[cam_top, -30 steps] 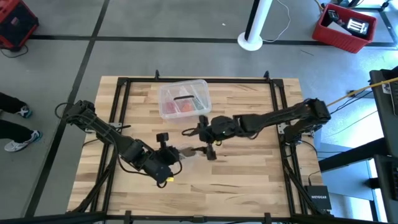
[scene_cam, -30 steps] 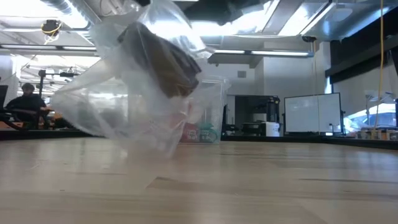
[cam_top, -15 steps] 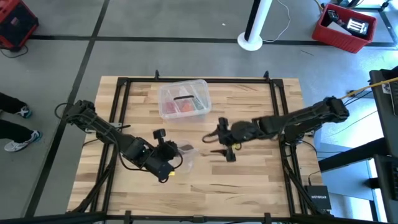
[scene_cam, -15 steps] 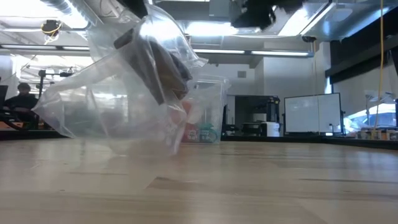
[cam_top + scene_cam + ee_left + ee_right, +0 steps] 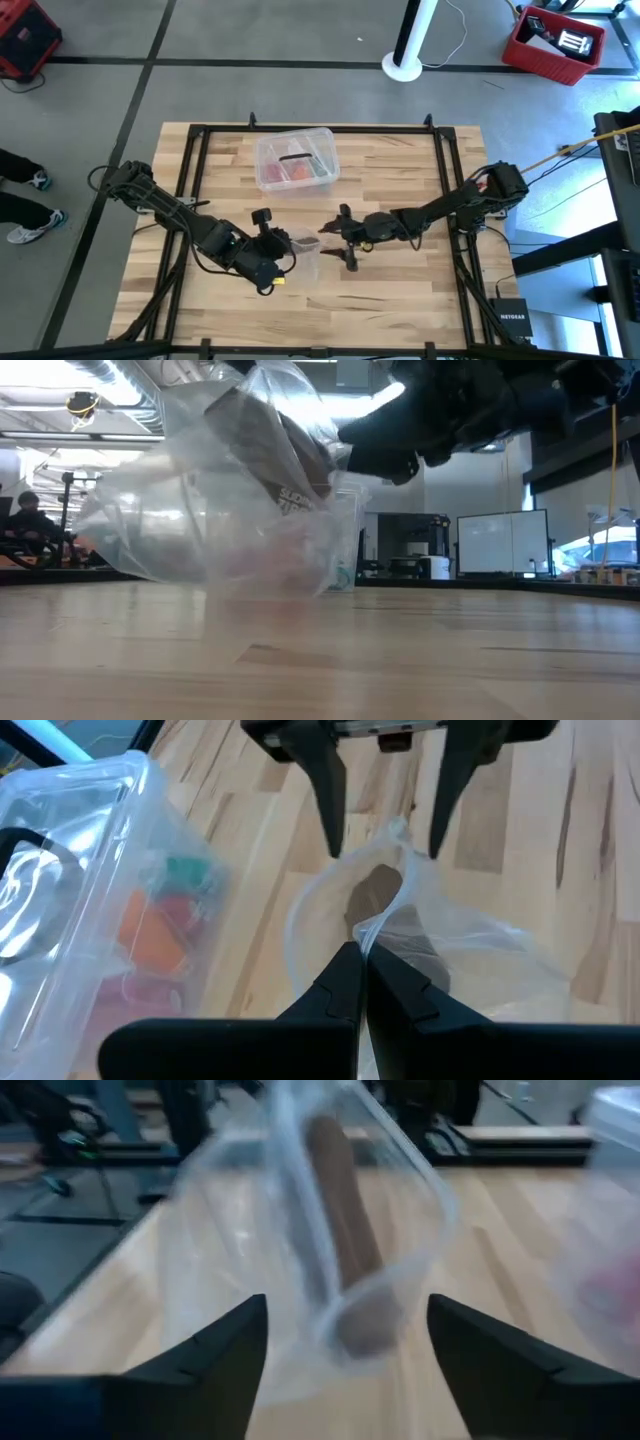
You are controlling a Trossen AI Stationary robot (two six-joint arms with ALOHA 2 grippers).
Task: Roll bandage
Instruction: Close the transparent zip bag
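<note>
The bandage [image 5: 345, 1230] is a brown roll lying inside a crinkled clear plastic bag [image 5: 230, 510], whose open mouth faces my right gripper. At the table's middle left, my left gripper [image 5: 283, 243] is shut on that bag [image 5: 305, 255]. My right gripper [image 5: 334, 245] stands open just to the bag's right, pointing at it almost level. Its two fingers flank the far side of the bag's mouth [image 5: 400, 830], and the wrist view [image 5: 347, 1310] looks straight in at the roll. I cannot tell whether they touch the plastic. My left gripper pinches the rim of the bag's mouth [image 5: 385, 925] between its two fingertips, slanting down from the table's left side. The bag hangs below the fingers with the roll [image 5: 372, 890] inside. Whether its bottom rests on the table, I cannot tell.
A clear plastic box [image 5: 295, 158] with red and green contents stands at the far middle of the table, just beyond the bag. Black frame rails [image 5: 190, 170] run along the table's edges. Bare wood lies to the near side.
My right gripper has drawn back toward the table's right edge, then sunk toward the table and returned to the bag's mouth, now showing in the low view. The bag has swayed and turned a little in my left gripper's hold.
</note>
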